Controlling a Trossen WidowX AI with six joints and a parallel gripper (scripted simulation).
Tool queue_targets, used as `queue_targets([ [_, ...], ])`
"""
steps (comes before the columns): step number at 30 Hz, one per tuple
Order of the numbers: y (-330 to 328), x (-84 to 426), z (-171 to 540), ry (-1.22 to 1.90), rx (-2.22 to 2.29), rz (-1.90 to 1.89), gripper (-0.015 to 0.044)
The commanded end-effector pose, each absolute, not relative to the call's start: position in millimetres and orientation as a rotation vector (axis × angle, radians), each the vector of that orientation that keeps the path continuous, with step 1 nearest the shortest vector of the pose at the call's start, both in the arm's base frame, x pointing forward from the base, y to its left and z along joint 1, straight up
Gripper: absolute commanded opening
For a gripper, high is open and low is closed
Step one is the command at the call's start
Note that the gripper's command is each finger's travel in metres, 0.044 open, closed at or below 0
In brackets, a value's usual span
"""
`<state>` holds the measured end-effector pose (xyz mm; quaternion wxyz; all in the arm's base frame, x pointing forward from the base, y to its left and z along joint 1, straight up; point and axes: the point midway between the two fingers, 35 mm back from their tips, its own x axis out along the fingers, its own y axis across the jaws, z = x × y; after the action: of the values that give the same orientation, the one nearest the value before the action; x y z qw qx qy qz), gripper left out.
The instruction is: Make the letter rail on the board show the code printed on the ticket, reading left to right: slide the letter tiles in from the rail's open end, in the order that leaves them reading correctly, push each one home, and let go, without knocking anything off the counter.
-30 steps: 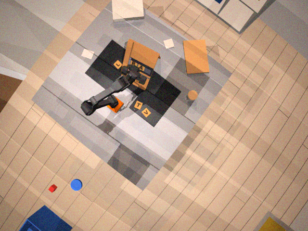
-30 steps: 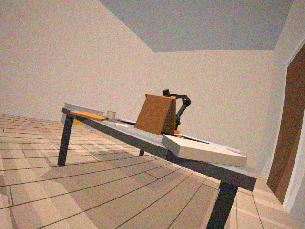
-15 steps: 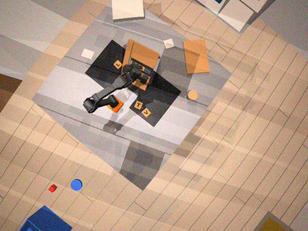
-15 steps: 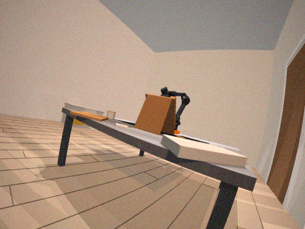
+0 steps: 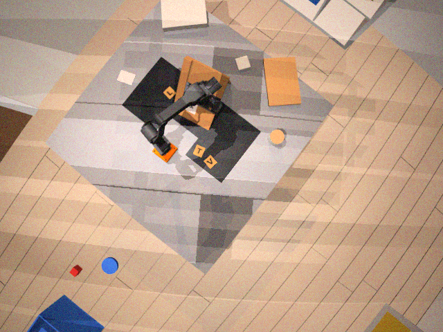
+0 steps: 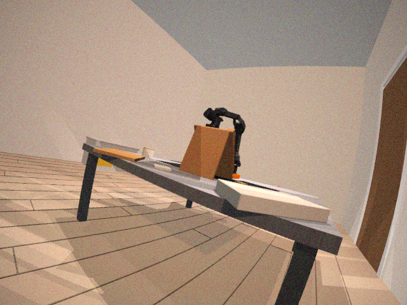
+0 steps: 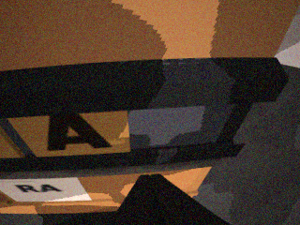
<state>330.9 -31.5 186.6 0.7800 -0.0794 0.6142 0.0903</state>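
The orange board (image 5: 200,69) (image 6: 205,150) stands on the counter with a dark rail (image 7: 84,91). In the rail, an A tile (image 7: 110,123) has a narrow gap to another tile (image 7: 6,146) on its left, cut off by the view's edge. Right of A is a bare stretch of rail. The ticket (image 7: 77,189) below shows RA. My gripper (image 5: 215,106) (image 7: 149,184) is shut and empty, its tip in front of the board just below the rail, right of the ticket. An L tile (image 5: 169,92), a T tile (image 5: 199,151) and a V tile (image 5: 210,162) lie on the black mat (image 5: 151,77).
An orange slab (image 5: 282,81) (image 6: 119,154), a round orange-topped cylinder (image 5: 277,136) (image 6: 148,152), a cream box (image 5: 184,13) (image 6: 276,201) and two small pale squares (image 5: 126,77) (image 5: 243,62) are on the counter around the mat.
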Motion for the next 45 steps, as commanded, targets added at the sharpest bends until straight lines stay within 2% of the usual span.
queue_targets([
  [1,-32.4,331.6,187.9,1.368,-0.191,0.200,0.0000],
  [45,-28.4,347.6,174.7,1.366,-0.191,0.200,0.0000],
])
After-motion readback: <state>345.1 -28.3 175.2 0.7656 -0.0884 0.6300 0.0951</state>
